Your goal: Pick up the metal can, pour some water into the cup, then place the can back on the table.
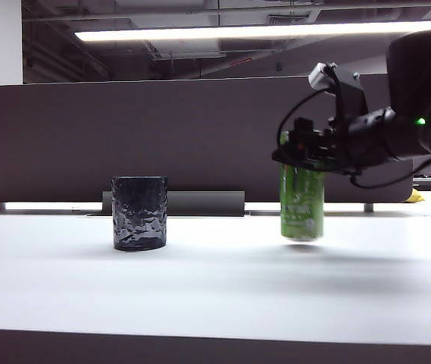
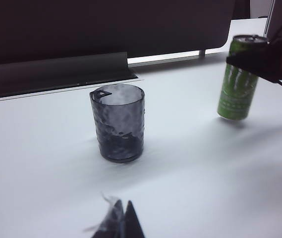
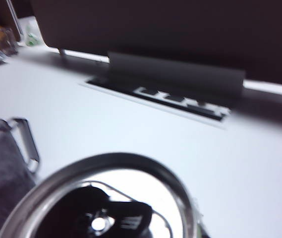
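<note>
Exterior view, can: metal can (image 1: 302,203) hangs upright just above the table (image 1: 215,280), a thin shadow under its base, long axis vertical.
Exterior view, right gripper: right gripper (image 1: 306,155) comes in from the right and pinches the can near its top rim, jaws clamped on its sides.
Exterior view, key relation: cup (image 1: 139,213) stands on the table well apart to the left of the can, mouth up; the right arm is plainly the nearer one, and I judge the can must travel left and then tip toward that mouth.
Left wrist view, left gripper: left gripper (image 2: 121,223) shows only dark fingertips drawn to a point, jaws pressed together, holding nothing, hovering on the near side of the cup.
Left wrist view, surfaces: cup is short, wide, glossy and bumpy grey-black; can is slim, bright green with silver rim.
Right wrist view: can's shiny lid (image 3: 111,198) fills the foreground, blurred; white tabletop lies beyond it.
</note>
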